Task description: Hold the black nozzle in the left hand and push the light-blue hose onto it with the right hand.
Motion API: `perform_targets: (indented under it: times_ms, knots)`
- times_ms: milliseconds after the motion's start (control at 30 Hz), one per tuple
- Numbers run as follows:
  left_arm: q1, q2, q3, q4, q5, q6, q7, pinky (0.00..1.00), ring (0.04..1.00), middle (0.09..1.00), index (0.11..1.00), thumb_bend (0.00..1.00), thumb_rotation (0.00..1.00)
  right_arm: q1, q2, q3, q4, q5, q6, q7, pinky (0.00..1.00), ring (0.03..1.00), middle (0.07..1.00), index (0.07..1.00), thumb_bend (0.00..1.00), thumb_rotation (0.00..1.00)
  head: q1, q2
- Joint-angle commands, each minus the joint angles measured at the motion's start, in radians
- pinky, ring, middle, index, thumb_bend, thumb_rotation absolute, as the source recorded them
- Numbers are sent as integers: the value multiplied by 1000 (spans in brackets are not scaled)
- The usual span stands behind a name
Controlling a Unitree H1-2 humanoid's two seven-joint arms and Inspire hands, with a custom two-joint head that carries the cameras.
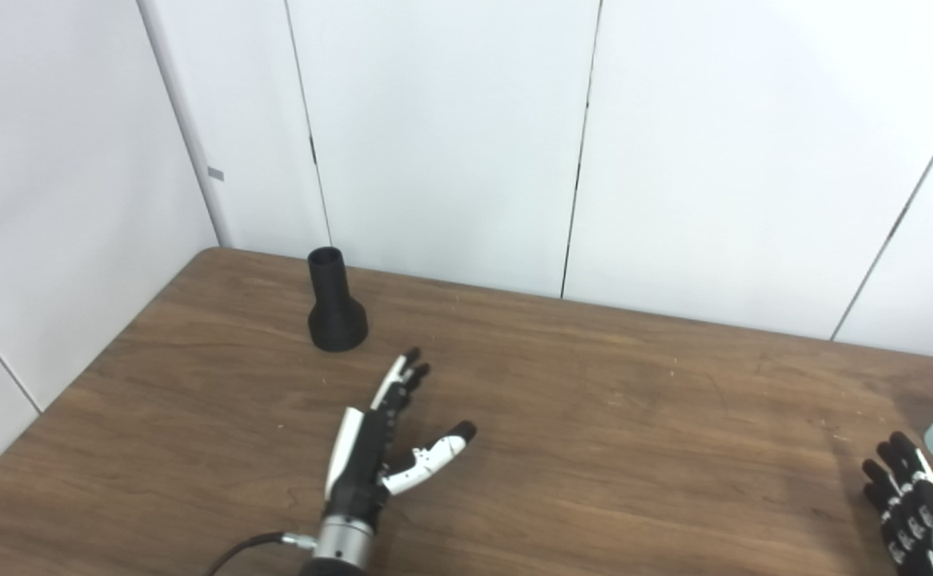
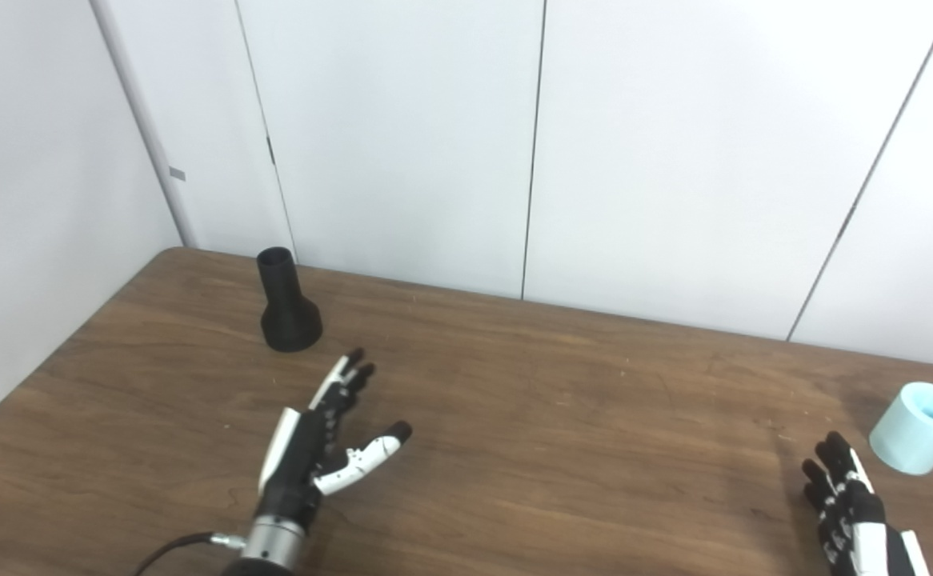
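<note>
Left hand (image 2: 318, 448) spread flat over the wooden table (image 2: 562, 416), fingers straight and thumb splayed to the side, gripping nothing; its fingertips point toward the black nozzle (image 2: 285, 302), near but not touching. Nozzle stands upright on its flared base near the far left corner, narrow open end up, inside not visible. Right hand (image 2: 854, 512) at the lower right edge, partly cut off, fingers extended and apart, empty, close beside the light-blue hose (image 2: 918, 428), a short piece tilted with its open end up, nothing visible inside.
</note>
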Motion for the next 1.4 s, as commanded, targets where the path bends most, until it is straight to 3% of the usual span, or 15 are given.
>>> perform_targets:
  times_ms: [0,267,400,767,1000,1133,1367]
  knots:
    - [-41,43,35,-60,16,20,13,974,935,893,893,733,172,11,5,0,36,2,-31,2,967,960,975,975,602,1000,-1,1]
    - [-96,149,129,-76,-8,55,14,952,902,876,888,796,136,10,13,2,39,2,-30,-1,961,955,962,968,610,1000,0,-6]
    - [-150,207,168,-10,39,53,50,921,885,861,884,842,145,3,10,-1,61,6,-41,2,953,952,957,966,612,1000,4,-9]
    - [-230,341,172,83,135,155,42,889,907,881,909,913,250,-10,20,5,91,-1,-59,-1,908,929,939,955,597,1000,-2,2]
    - [-315,419,118,195,215,230,38,859,927,911,915,936,303,-14,28,12,86,-11,-58,0,891,919,932,947,550,1000,-11,8]
    - [-367,464,64,288,252,235,27,985,974,954,924,947,350,-12,25,11,81,-6,-54,5,877,918,932,947,550,1000,-13,10]
    - [-424,491,-8,376,295,257,5,1000,1000,997,928,978,410,-6,25,14,66,-13,-47,1,818,890,907,945,559,1000,-19,21]
